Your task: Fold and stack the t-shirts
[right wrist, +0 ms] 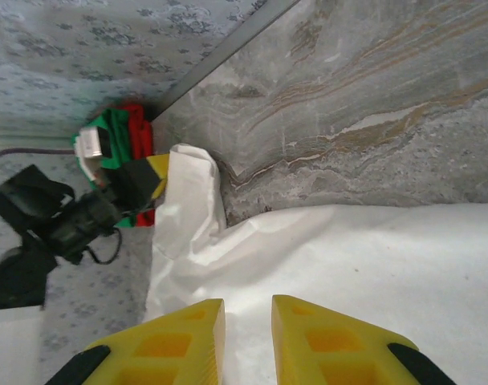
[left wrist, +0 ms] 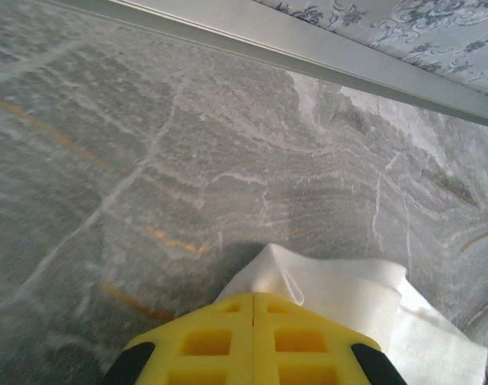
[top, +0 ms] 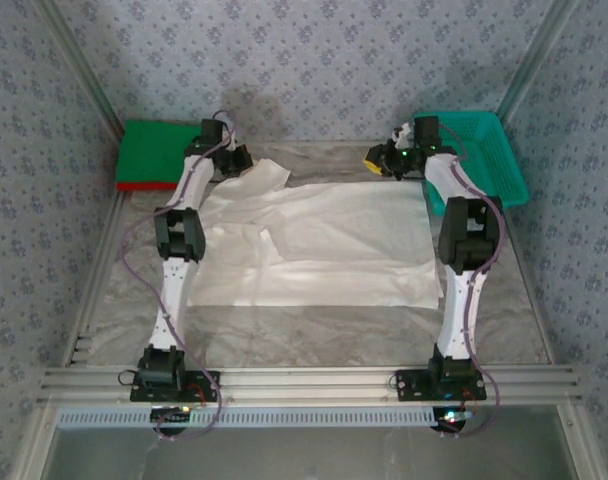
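The large off-white t-shirt (top: 314, 240) lies spread and wrinkled across the middle of the table. My left gripper (top: 236, 160) is at its back left corner, and in the left wrist view the yellow jaws of that gripper (left wrist: 253, 295) are shut on a fold of the white cloth (left wrist: 340, 293). My right gripper (top: 381, 158) is near the back right corner. It is open (right wrist: 248, 309) well above the white shirt (right wrist: 372, 273), with nothing between its fingers. The green shirt (top: 159, 148) lies folded on the red one (top: 144, 186) at the back left.
A teal mesh basket (top: 489, 150) stands at the back right, just behind the right arm. Metal frame rails (top: 304, 380) run along the near edge, and patterned walls close in the table. The left gripper (right wrist: 140, 180) shows in the right wrist view beside the folded shirts (right wrist: 119, 136).
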Controlling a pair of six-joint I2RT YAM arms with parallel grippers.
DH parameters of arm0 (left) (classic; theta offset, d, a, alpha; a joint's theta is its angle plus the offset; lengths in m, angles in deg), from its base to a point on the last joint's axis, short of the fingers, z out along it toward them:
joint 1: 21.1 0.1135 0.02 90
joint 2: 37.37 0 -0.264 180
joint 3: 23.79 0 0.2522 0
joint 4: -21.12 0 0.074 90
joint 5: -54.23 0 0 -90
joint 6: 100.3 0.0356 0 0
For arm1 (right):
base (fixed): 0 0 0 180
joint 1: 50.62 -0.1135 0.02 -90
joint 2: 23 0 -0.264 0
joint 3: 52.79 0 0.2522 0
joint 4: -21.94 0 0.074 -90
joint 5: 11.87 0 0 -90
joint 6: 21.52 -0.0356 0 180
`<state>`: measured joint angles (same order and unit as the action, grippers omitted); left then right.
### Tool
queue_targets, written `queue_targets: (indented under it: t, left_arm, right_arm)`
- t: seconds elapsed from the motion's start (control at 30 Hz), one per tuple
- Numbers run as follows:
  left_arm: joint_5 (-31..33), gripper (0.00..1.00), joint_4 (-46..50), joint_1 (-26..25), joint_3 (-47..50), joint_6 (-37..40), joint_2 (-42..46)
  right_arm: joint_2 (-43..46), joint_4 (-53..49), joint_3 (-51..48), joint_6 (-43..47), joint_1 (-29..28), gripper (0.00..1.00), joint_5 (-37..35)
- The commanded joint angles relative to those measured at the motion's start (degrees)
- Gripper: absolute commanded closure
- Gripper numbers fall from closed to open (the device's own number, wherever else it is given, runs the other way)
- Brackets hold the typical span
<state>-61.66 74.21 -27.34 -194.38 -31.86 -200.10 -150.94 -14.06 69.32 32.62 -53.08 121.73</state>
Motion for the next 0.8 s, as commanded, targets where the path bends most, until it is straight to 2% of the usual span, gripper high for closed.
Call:
queue_targets:
  t: [0.0,0.13,0.2,0.4,0.6,0.77]
  left_arm:
    - [0.0,1.00,1.5,0.2,6.2,2.7,8.4]
    - [2.4,1.00,-5.9,0.2,20.0,2.8,15.1]
    - [3.9,1.00,-8.5,0.8,23.3,2.9,17.0]
    - [4.0,1.00,-6.7,2.2,17.2,4.0,16.1]
    - [5.9,1.00,4.8,2.2,-3.8,8.7,8.6]
    - [7.8,1.00,4.0,3.0,-2.7,11.7,9.3]
  right_arm:
    - [-2.6,-8.7,3.6,4.3,-1.6,0.75,-5.6]
    - [-4.6,-13.2,7.9,6.9,-2.4,0.75,-10.5]
    - [-6.1,-18.0,11.5,9.7,-2.7,0.75,-14.3]
    - [-8.6,-24.3,19.0,16.9,-3.0,0.75,-24.4]
    - [-12.4,-30.0,26.7,22.2,-2.3,0.76,-30.8]
    - [-15.0,-31.4,30.2,25.5,-1.1,0.74,-34.7]
